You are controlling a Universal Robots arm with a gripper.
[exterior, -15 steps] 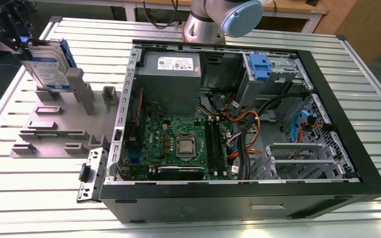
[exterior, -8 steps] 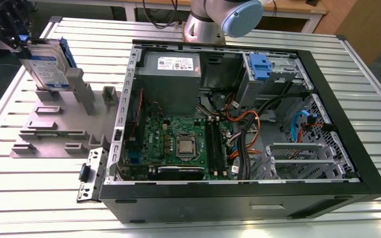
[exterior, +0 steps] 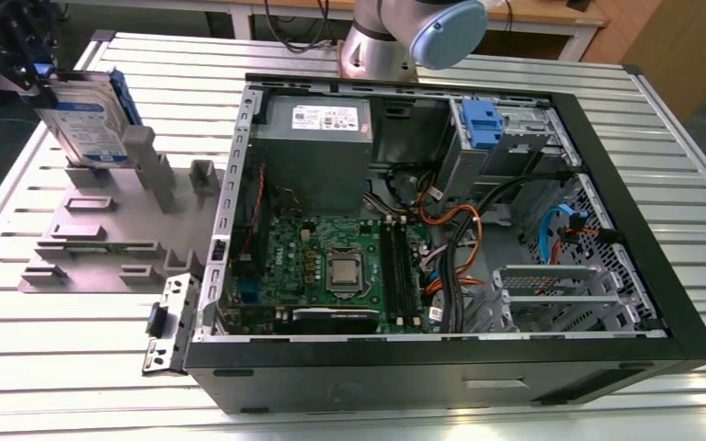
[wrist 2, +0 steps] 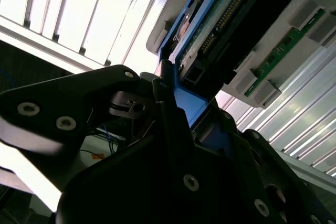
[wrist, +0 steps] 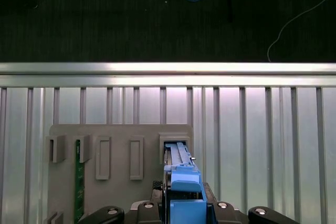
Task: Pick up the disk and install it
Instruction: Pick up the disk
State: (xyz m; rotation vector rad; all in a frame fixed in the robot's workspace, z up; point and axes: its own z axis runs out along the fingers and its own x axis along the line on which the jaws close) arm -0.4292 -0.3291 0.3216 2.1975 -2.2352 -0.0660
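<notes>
The disk (exterior: 87, 124), a silver drive with a white-and-blue label and blue rails, stands on edge at the exterior view's far left. Its lower end sits at a slot of the grey holder fixture (exterior: 108, 234). My gripper (exterior: 41, 78) is shut on its upper end. In the first wrist view the disk (wrist: 182, 182) appears edge-on, reaching from the gripper (wrist: 184, 209) down into the fixture's slot (wrist: 176, 148). The second wrist view shows the disk's green circuit-board side (wrist 2: 212, 27), with the black fingers (wrist 2: 168, 108) clamped on its blue rail.
An open computer case (exterior: 647, 303) lies to the exterior view's right of the fixture, holding a motherboard (exterior: 328, 266), a grey power supply (exterior: 313, 147), cables and a drive bay with a blue latch (exterior: 482, 124). A green memory stick (wrist: 79, 182) stands in the fixture. The arm's base (exterior: 390, 41) is behind the case.
</notes>
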